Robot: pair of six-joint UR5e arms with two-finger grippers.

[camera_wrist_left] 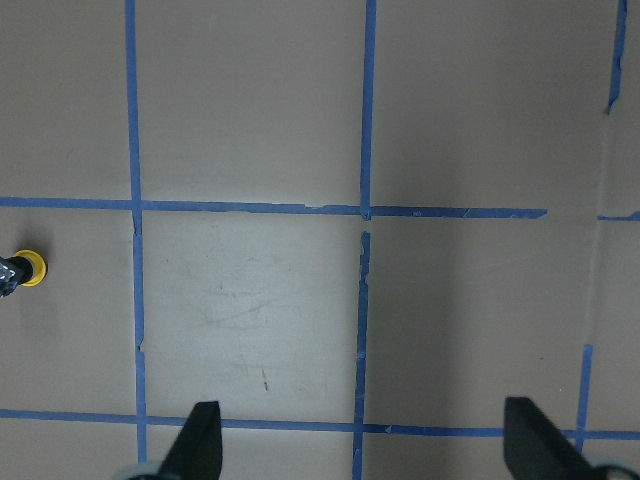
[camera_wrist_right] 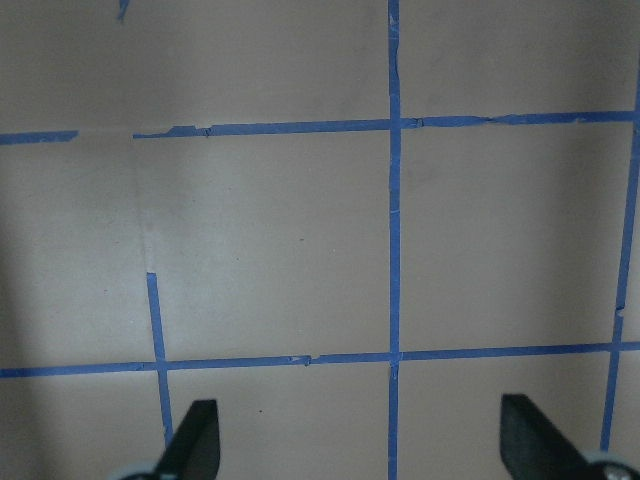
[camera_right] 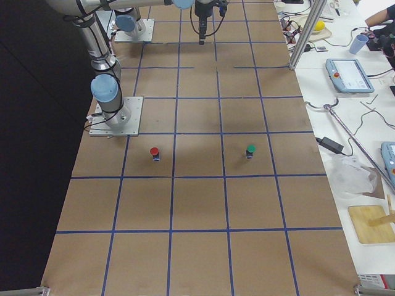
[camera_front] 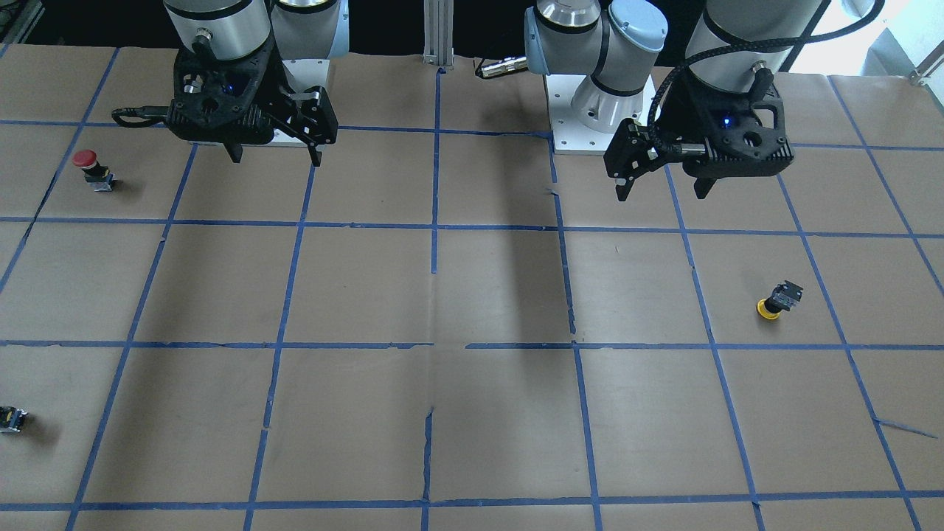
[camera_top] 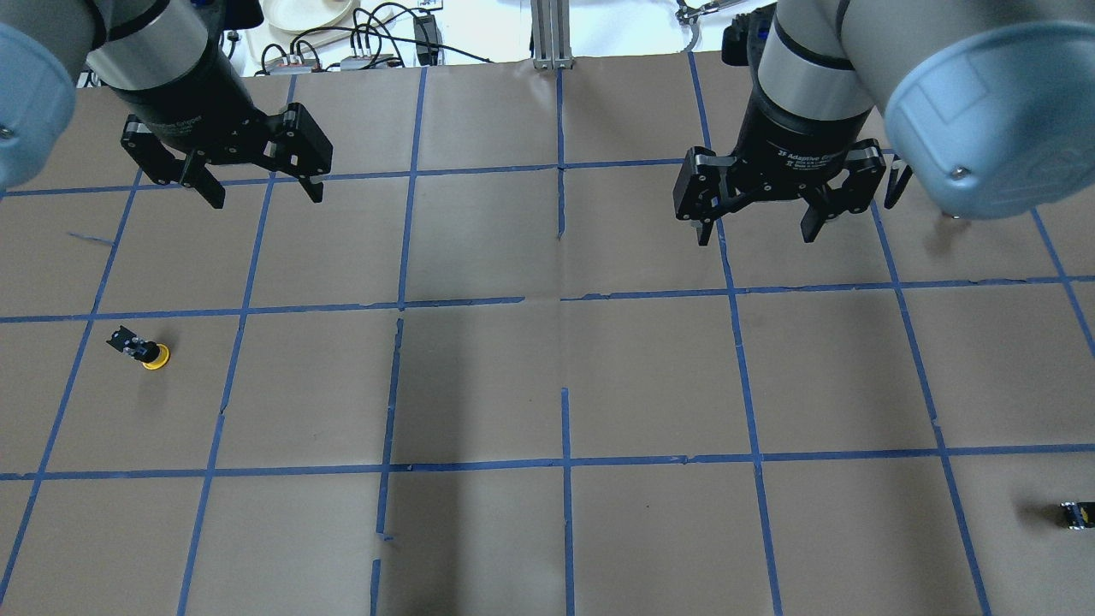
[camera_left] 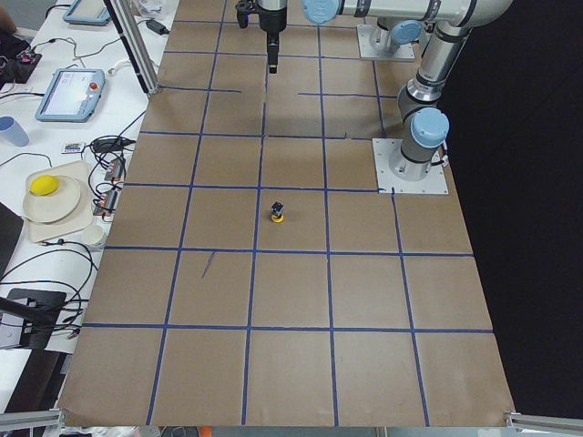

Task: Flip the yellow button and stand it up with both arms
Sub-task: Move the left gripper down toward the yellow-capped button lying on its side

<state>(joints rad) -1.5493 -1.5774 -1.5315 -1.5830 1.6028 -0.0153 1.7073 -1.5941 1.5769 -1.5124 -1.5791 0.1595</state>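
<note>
The yellow button [camera_front: 771, 304] stands upside down on the brown paper, its yellow cap down and its black body up. It also shows in the overhead view [camera_top: 147, 351], in the exterior left view [camera_left: 278, 214] and at the left edge of the left wrist view [camera_wrist_left: 24, 271]. My left gripper [camera_front: 661, 193] [camera_top: 264, 197] hangs open and empty above the table, more than one grid square from the button, toward the table's middle. My right gripper [camera_front: 276, 160] [camera_top: 757, 237] hangs open and empty over the other half. Both wrist views show spread fingertips [camera_wrist_left: 203, 440] [camera_wrist_right: 200, 440] with nothing between them.
A red-capped button [camera_front: 92, 167] [camera_right: 155, 152] stands near my right arm's base. A small dark switch part [camera_front: 11, 418] [camera_top: 1076, 514] shows at the front view's left edge. The exterior right view shows a green-capped item [camera_right: 250, 150]. Blue tape grids the brown paper [camera_front: 472, 295].
</note>
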